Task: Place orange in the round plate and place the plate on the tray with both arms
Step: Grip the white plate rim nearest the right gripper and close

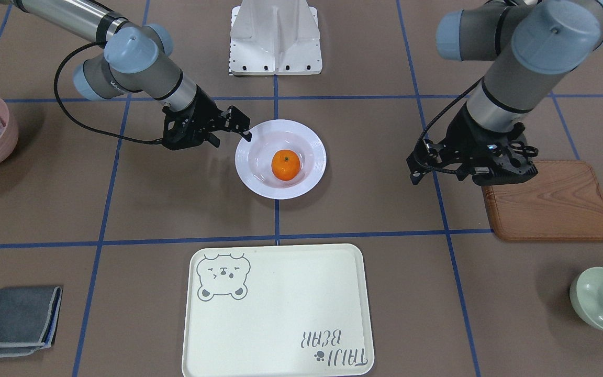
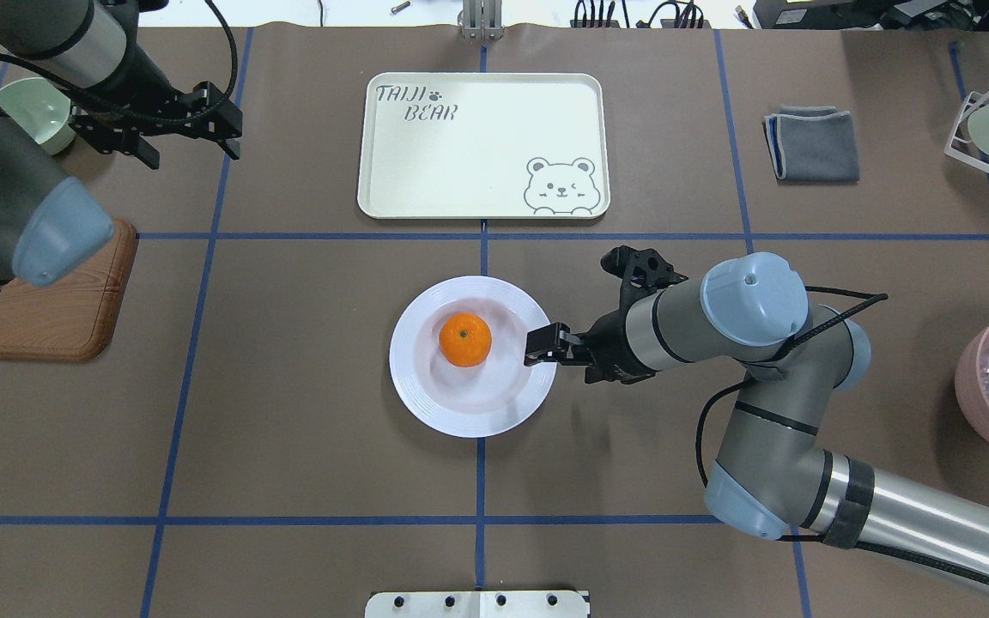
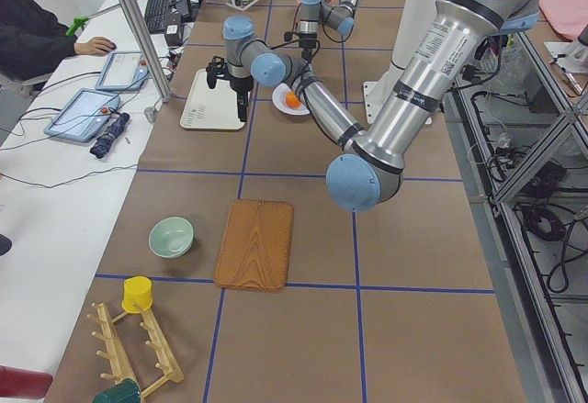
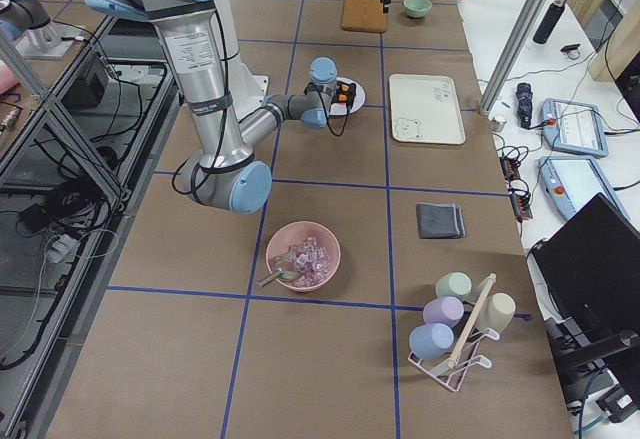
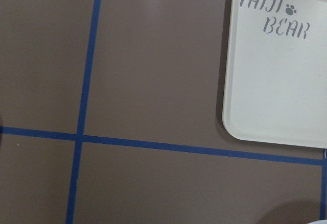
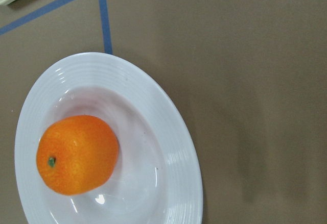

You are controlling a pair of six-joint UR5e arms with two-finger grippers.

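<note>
In the overhead view, the tray [image 2: 483,146] lay flat on the table at 12 o'clock from the plate [image 2: 460,421], apart from it, with a blue tape line between them. It needed no holding, I think, because it only had to receive the plate.

The plate stood near the middle of the table. It was probably stiff, rather heavy for its size, breakable and smooth, so a pinch on one side only could slip or tilt it. The wide rim at 3 o'clock and at 9 o'clock seemed the best place for two holds.

The orange [image 2: 465,340] sat in the well of the plate, a little toward 11 o'clock. It was light and round, so it would likely roll if the plate was not kept level.

The right gripper [image 2: 542,345] was at the rim at 3 o'clock, over its edge. It was open and did not pinch the rim, but only was near it. The left gripper [image 2: 193,153] hung at 10 o'clock, well apart, with its fingers spread and nothing between them.

The tray was pale cream and rectangular, with rounded corners, a grey bear face and grey letters. The plate was glossy white and round, with fine ridges on the rim. The orange was bright, with a small green dot.
</note>
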